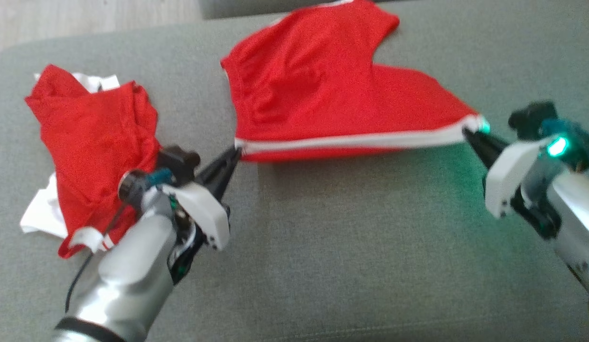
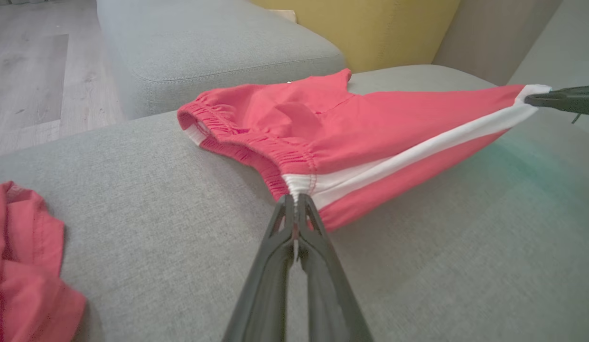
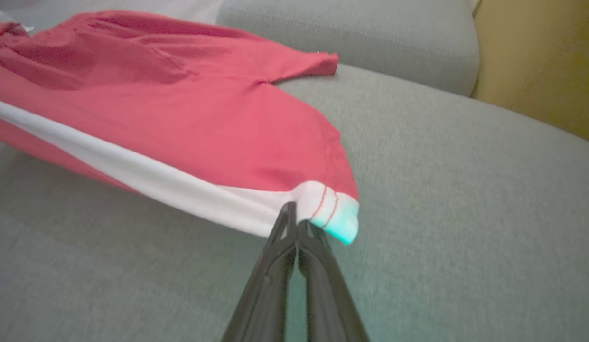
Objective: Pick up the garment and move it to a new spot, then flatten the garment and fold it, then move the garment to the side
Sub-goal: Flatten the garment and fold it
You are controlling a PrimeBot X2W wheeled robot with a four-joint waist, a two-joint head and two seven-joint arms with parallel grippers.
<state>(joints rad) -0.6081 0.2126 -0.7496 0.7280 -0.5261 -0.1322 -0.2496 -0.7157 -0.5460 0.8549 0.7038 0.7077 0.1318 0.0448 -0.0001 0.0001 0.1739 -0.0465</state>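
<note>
The garment [image 1: 322, 95] is a pair of red shorts with a white side stripe, stretched across the grey sofa cushion. My left gripper [image 1: 236, 153] is shut on its elastic waistband at the white stripe [image 2: 299, 183]. My right gripper [image 1: 467, 133] is shut on the white hem corner of the leg [image 3: 318, 209]. The near striped edge hangs taut between the two grippers, lifted slightly off the cushion, while the far part of the garment [image 3: 156, 71] rests on the sofa. In the left wrist view the right gripper's fingers [image 2: 560, 99] show at the far right.
A second crumpled red and white cloth heap [image 1: 90, 147] lies on the cushion left of my left arm. The grey sofa cushion [image 1: 351, 247] stretches in front. A yellow cushion [image 2: 370, 28] and wooden floor [image 2: 33, 71] lie beyond the sofa.
</note>
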